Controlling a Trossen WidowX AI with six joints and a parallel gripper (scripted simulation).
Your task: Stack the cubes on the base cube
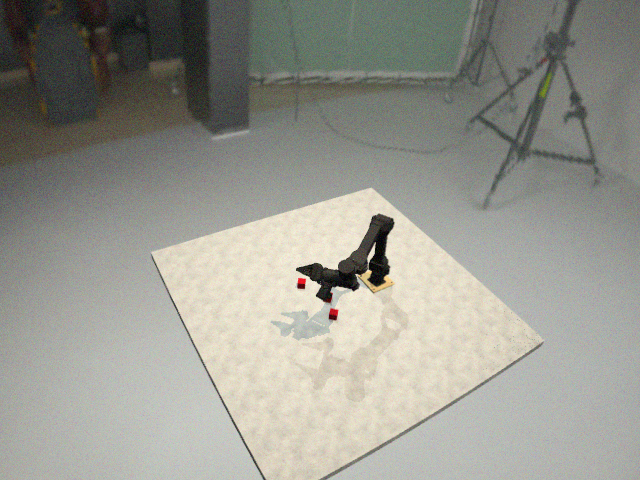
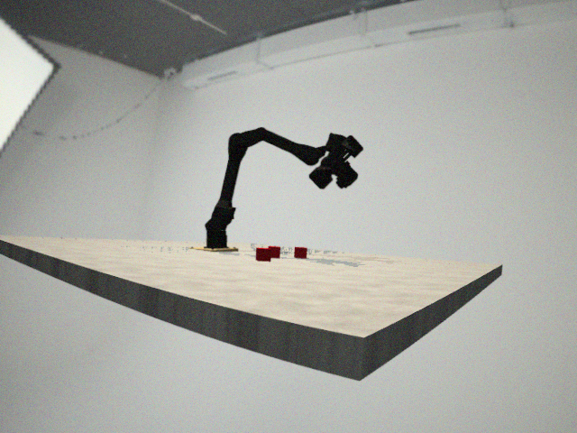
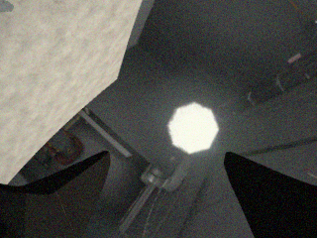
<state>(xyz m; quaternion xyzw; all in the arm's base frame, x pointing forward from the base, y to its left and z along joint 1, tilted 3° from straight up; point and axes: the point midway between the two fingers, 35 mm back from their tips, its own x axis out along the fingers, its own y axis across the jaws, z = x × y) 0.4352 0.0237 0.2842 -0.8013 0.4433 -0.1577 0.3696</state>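
Three red cubes are in view, alike in look; I cannot tell which is the fixed base. In the top view, one cube (image 1: 301, 283) stands to the left, a second cube (image 1: 328, 299) is mostly hidden behind a finger, and a third cube (image 1: 333, 314) stands nearer the camera. In the exterior view, a left cube (image 2: 262, 254) partly overlaps another cube (image 2: 276, 252), and a separate cube (image 2: 300, 253) stands to the right. My gripper (image 1: 311, 282) (image 2: 334, 178) (image 3: 167, 159) is open and empty, high above the tabletop. No cube shows in the wrist view.
The arm stands on a tan base plate (image 1: 367, 281) (image 2: 231, 249) on the pale square tabletop (image 1: 248, 258) (image 2: 325, 289) (image 3: 54, 64). A tabletop corner shows in the wrist view, with the dark room and a bright lamp (image 3: 193, 128) beyond it. A tripod (image 1: 537, 103) stands on the floor behind.
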